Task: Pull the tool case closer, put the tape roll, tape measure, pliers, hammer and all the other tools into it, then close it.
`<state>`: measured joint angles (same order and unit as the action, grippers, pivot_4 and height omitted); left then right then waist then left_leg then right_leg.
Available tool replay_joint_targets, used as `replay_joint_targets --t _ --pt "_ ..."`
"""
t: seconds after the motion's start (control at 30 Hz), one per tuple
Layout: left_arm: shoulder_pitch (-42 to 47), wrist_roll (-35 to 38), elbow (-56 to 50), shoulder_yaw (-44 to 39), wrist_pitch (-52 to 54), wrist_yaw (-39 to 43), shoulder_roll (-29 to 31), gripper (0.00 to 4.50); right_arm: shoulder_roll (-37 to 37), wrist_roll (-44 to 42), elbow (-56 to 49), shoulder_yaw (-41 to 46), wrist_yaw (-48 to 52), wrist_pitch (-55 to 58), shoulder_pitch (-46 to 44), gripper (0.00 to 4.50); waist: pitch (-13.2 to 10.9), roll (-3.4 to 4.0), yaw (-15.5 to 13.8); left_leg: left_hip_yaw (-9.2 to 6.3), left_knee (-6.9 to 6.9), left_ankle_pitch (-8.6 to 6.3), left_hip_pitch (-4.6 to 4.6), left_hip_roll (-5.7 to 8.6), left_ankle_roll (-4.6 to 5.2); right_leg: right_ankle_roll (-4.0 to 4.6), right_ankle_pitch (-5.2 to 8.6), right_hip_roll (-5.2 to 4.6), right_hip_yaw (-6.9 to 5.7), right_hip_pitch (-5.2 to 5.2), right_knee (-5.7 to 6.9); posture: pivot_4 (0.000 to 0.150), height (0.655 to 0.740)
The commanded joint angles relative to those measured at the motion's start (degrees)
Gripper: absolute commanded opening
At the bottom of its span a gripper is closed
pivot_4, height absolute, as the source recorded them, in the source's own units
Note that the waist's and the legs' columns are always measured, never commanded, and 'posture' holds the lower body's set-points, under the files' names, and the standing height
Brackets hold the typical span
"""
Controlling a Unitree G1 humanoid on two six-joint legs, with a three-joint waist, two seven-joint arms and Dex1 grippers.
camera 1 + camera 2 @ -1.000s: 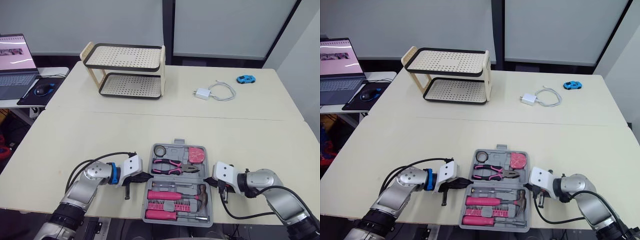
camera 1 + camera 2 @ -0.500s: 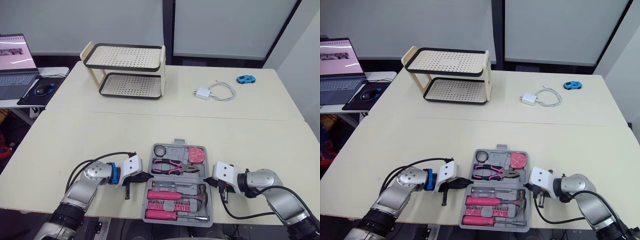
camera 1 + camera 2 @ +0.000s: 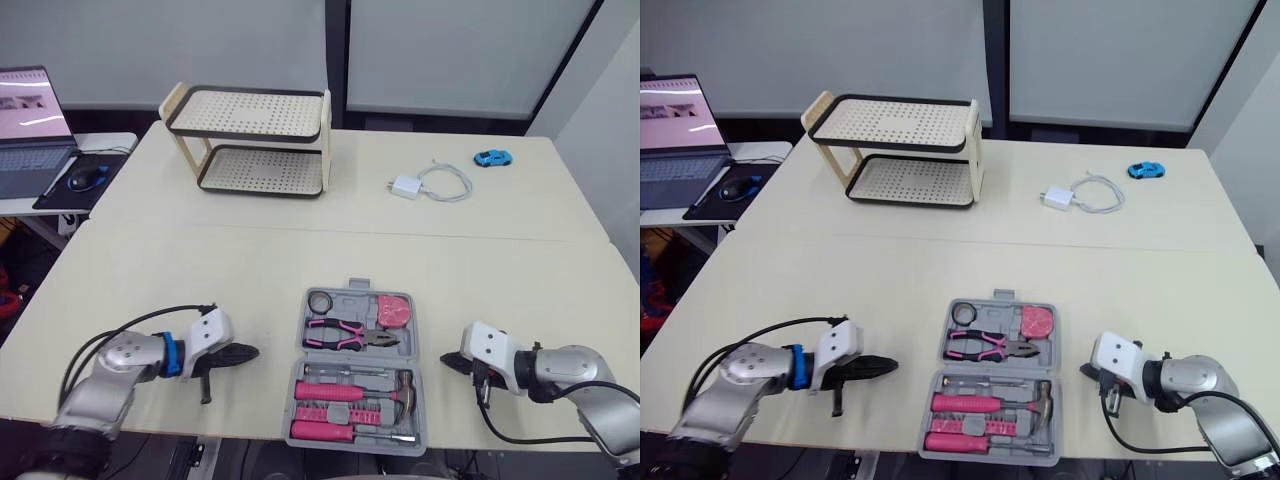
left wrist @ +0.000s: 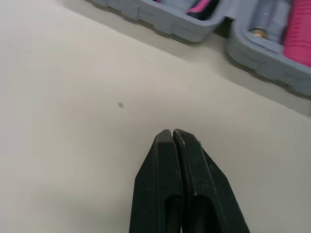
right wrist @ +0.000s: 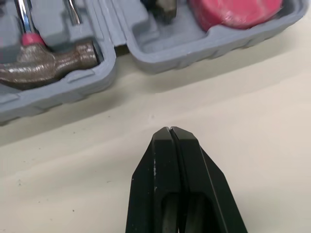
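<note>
Flanking tool case: left gripper, right gripper closed, perhaps touching table.

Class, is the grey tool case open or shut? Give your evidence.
Open: the tool case lies spread flat, both halves facing up, with the pliers and hammer visible inside.

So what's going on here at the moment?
The tool case lies open near the front edge of the table. The tape roll, pliers, tape measure and hammer sit in their slots, with other pink-handled tools. Neither gripper holds anything: the left gripper and right gripper are shut, low over the table on either side of the case and apart from it. The case is not yet closed.
</note>
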<state>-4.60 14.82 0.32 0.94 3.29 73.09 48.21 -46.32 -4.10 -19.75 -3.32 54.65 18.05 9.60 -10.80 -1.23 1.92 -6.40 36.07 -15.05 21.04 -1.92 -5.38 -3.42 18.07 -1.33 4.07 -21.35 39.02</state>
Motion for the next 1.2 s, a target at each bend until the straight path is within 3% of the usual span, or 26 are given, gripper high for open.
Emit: replay_joint_targets --t 0.03,0.1,0.23,0.57,0.93,1.07,1.2 --pt "-6.7 6.2 -14.9 -2.0 1.7 4.2 3.6 0.02 0.4 -2.7 -4.6 3.4 -1.2 -0.1 2.5 0.00 0.0 0.01 -0.1 0.01 0.00 0.00 -0.03 0.00 0.00 0.00 0.00 0.00 0.01 0.03 0.00 0.150 0.7350" --pt "-8.9 7.3 -19.8 -1.4 2.8 3.8 4.0 0.02 0.7 -2.9 -6.1 4.0 -2.2 0.7 3.5 0.00 0.0 0.03 -0.2 0.00 0.01 0.00 -0.04 0.00 0.00 0.00 0.00 0.00 0.02 0.06 0.00 0.150 0.7350" --pt "-6.5 2.7 -22.6 5.3 2.3 0.0 0.0 0.02 2.3 -3.6 -8.9 3.4 -4.6 4.0 3.9 0.00 0.1 0.15 -0.2 0.01 0.03 0.00 -0.14 0.00 0.00 -0.18 0.08 0.03 0.04 0.17 -0.03 0.150 0.7350" --pt "2.1 -6.5 -15.3 18.9 -0.4 -3.4 -8.4 0.02 2.5 -3.9 -11.0 1.5 -6.2 7.9 3.4 0.00 0.1 0.12 -0.1 0.04 0.04 0.00 -0.11 0.00 0.00 -0.04 -0.02 0.05 0.06 0.13 -0.05 0.150 0.7350" --pt "6.6 -12.1 -6.3 25.9 -5.0 -3.2 -11.2 0.02 1.6 -4.7 -11.2 2.9 -7.1 9.7 3.3 0.00 0.1 0.14 -0.1 0.03 0.04 0.00 -0.11 0.01 0.00 -0.04 -0.02 0.04 0.06 0.14 -0.05 0.150 0.7350" --pt "7.2 -12.8 -5.3 26.9 -5.2 -3.3 -11.2 0.02 2.6 -8.7 -11.3 4.7 -7.6 17.6 0.7 0.00 0.1 0.16 0.0 0.03 0.04 0.00 -0.12 0.01 0.00 -0.04 -0.02 0.04 0.07 0.15 -0.05 0.150 0.7350" --pt "7.4 -12.6 -4.7 27.0 -4.9 -3.3 -10.8 0.00 6.7 -17.1 -9.8 8.1 -10.3 31.6 -7.3 0.73 0.1 0.21 0.1 0.03 0.04 0.01 -0.15 0.01 0.01 -0.04 -0.02 0.05 0.07 0.16 -0.03 0.150 0.7350"
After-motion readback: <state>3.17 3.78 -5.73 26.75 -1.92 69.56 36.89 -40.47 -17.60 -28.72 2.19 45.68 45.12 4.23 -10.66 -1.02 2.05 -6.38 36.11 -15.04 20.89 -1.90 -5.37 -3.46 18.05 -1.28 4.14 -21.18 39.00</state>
